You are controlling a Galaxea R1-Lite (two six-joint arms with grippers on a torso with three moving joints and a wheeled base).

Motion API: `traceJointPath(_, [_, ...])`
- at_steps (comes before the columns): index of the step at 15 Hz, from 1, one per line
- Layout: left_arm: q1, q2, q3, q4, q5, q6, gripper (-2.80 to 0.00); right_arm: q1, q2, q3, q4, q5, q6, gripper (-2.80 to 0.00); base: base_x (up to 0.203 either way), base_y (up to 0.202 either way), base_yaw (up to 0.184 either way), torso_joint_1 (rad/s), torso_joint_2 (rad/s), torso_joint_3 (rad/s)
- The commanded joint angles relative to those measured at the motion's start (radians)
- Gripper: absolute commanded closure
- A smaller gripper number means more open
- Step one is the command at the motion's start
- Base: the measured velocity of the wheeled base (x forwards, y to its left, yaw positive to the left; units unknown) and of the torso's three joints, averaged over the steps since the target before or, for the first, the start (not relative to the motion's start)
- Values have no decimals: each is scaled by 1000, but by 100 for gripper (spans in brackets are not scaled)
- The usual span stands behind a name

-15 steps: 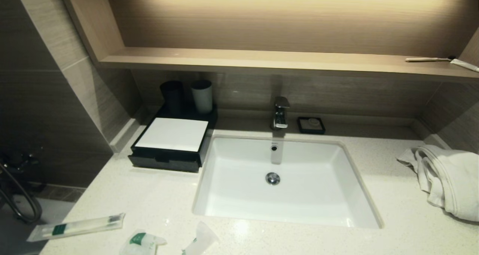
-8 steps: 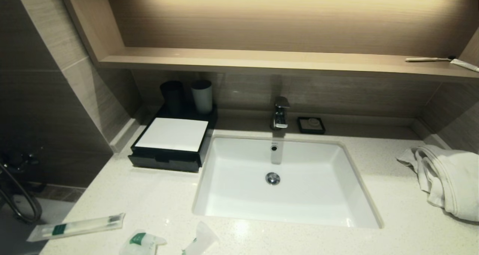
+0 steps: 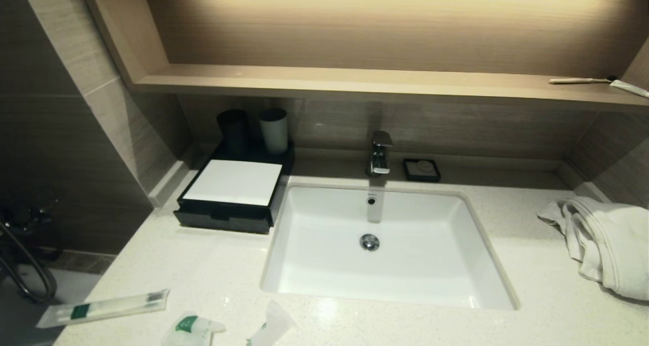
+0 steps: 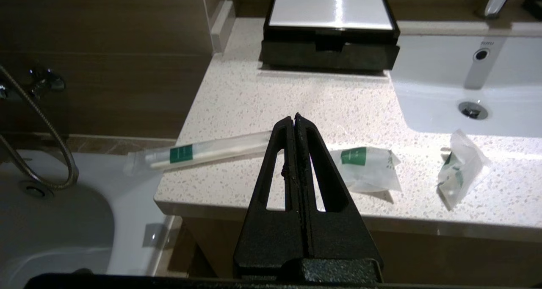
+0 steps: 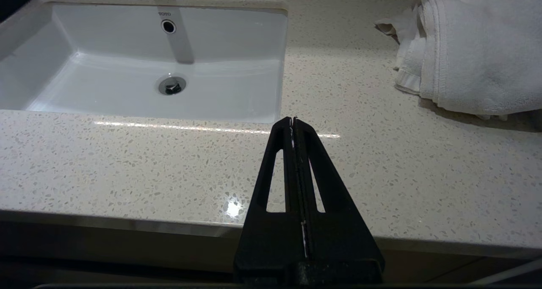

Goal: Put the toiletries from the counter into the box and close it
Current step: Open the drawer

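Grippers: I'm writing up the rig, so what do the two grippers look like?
Both look alike. The left gripper and the right gripper each have two matte black fingers, wide at the base and tapering to a thin tip, each with a long triangular cut-out. No cables, labels or markings show. The arms themselves are out of view.

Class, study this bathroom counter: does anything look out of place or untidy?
Yes. Three wrapped toiletries lie loose near the counter's front edge: a long toothbrush packet overhanging the side, and two crumpled sachets. A towel sits bunched, unfolded, right of the sink.
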Motion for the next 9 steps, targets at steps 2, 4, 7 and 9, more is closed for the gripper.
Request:
traceJointPath(2, [1, 0, -96, 45, -8, 0, 0, 0, 0, 0, 0, 0, 0, 0, 0, 0, 0, 0, 0, 0])
traceJointPath(4, [0, 0, -200, 118, -13, 1, 0, 0, 0, 0, 0, 0, 0, 0, 0, 0, 0, 0, 0, 0])
traceJointPath(7, [1, 0, -354, 317, -39, 0, 0, 0, 0, 0, 0, 0, 0, 0, 0, 0, 0, 0, 0, 0])
traceJointPath(9, [0, 1, -417, 388, -43, 4, 0, 0, 0, 0, 0, 0, 0, 0, 0, 0, 0, 0, 0, 0])
